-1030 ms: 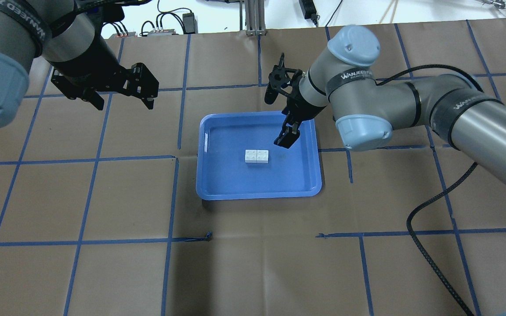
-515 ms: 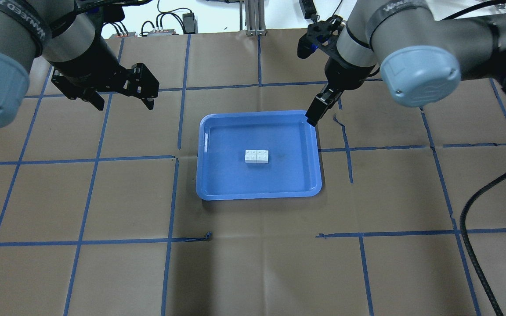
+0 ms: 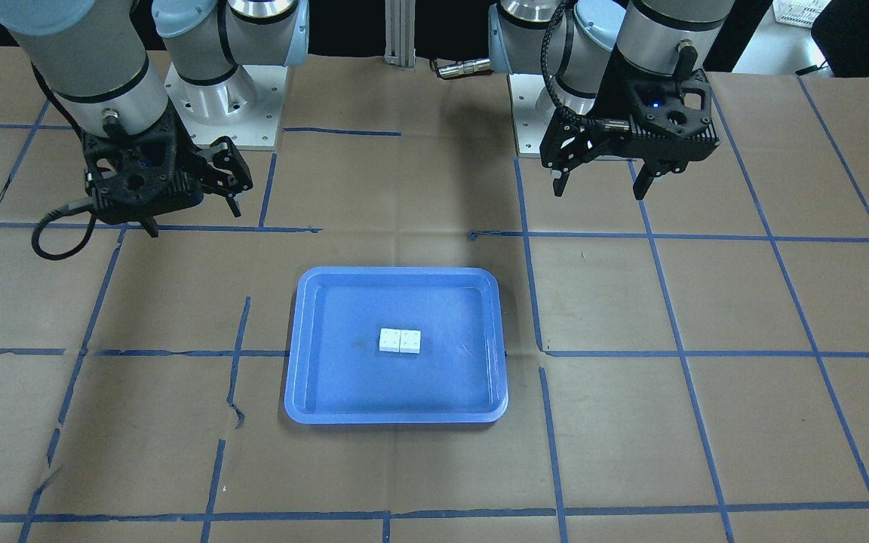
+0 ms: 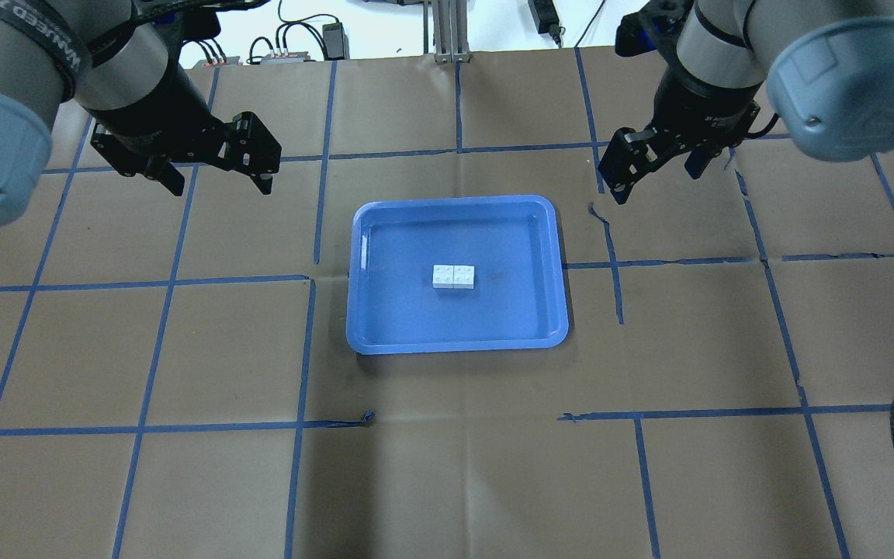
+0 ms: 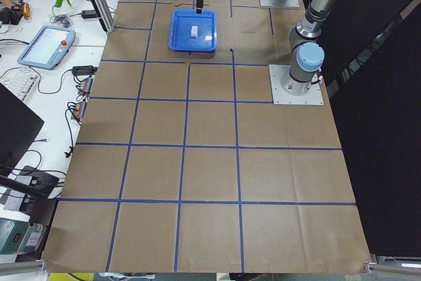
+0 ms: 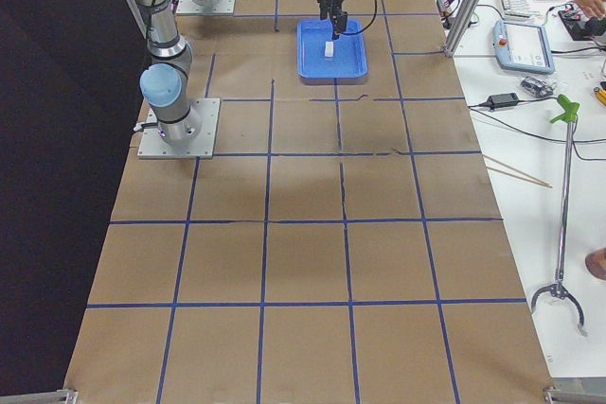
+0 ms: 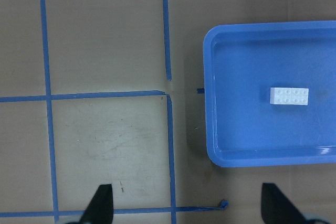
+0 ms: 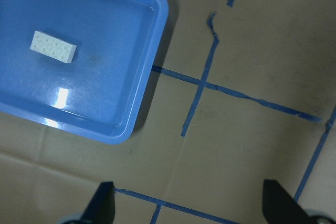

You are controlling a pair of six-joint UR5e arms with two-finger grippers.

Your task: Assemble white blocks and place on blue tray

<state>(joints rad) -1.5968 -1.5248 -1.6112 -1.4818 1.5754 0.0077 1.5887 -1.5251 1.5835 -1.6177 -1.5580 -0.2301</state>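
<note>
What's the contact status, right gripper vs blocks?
Apart. The overhead view shows the right gripper open and outside the tray, with a wide gap to the blocks lying mid-tray.

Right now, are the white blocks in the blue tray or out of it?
In. The white blocks lie side by side, touching, near the middle of the blue tray, inside its raised rim.

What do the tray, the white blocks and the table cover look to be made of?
The blue tray is likely moulded plastic with a glossy finish; a light glare shows on its floor in the right wrist view. The white blocks look like hard plastic, fairly matte, with moulded round studs. The table cover seems to be brown paper, matte and creased.
</note>
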